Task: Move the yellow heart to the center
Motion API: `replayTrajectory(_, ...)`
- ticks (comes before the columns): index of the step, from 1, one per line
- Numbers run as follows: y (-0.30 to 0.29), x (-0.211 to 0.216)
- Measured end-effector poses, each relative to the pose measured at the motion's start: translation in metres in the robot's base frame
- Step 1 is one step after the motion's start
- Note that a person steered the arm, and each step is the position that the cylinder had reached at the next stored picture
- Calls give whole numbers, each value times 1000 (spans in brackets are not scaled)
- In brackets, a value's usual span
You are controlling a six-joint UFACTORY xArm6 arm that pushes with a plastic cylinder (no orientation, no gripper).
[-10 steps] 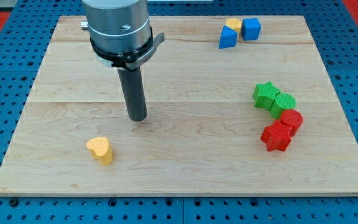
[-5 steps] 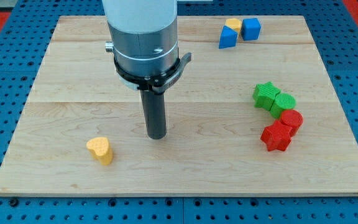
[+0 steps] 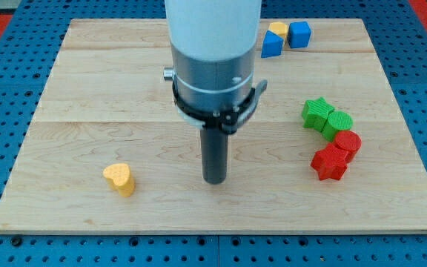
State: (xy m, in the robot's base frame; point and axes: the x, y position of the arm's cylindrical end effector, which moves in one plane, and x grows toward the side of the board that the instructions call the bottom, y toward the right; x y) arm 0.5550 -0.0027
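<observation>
The yellow heart (image 3: pixel 118 179) lies on the wooden board (image 3: pixel 80 81) near the view's bottom left. My tip (image 3: pixel 214 179) rests on the board to the heart's right, well apart from it and at about the same height in the view. The arm's grey and white body rises above the tip and hides part of the board's middle and top.
A green star (image 3: pixel 316 113), a green round block (image 3: pixel 339 122), a red round block (image 3: pixel 348 143) and a red star (image 3: pixel 329 162) cluster at the view's right. Two blue blocks (image 3: pixel 272 45) (image 3: pixel 299 33) and a small yellow block (image 3: pixel 277 30) sit at the top right.
My tip has slid toward the view's right and bottom, from above-right of the yellow heart to level with it and farther right. No block has moved.
</observation>
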Motion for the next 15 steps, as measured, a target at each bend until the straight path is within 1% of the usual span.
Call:
replayTrajectory(1, -8, 15)
replayTrajectory(2, -52, 15)
replayTrajectory(3, -68, 15)
replayTrajectory(5, -81, 15)
replayTrajectory(7, -111, -2)
replayTrajectory(9, -112, -24)
replayTrajectory(10, -112, -25)
replayTrajectory(11, -112, -19)
replayTrajectory(12, -102, 10)
replayTrajectory(13, -161, 23)
replayTrajectory(14, -174, -20)
replayTrajectory(15, -144, -37)
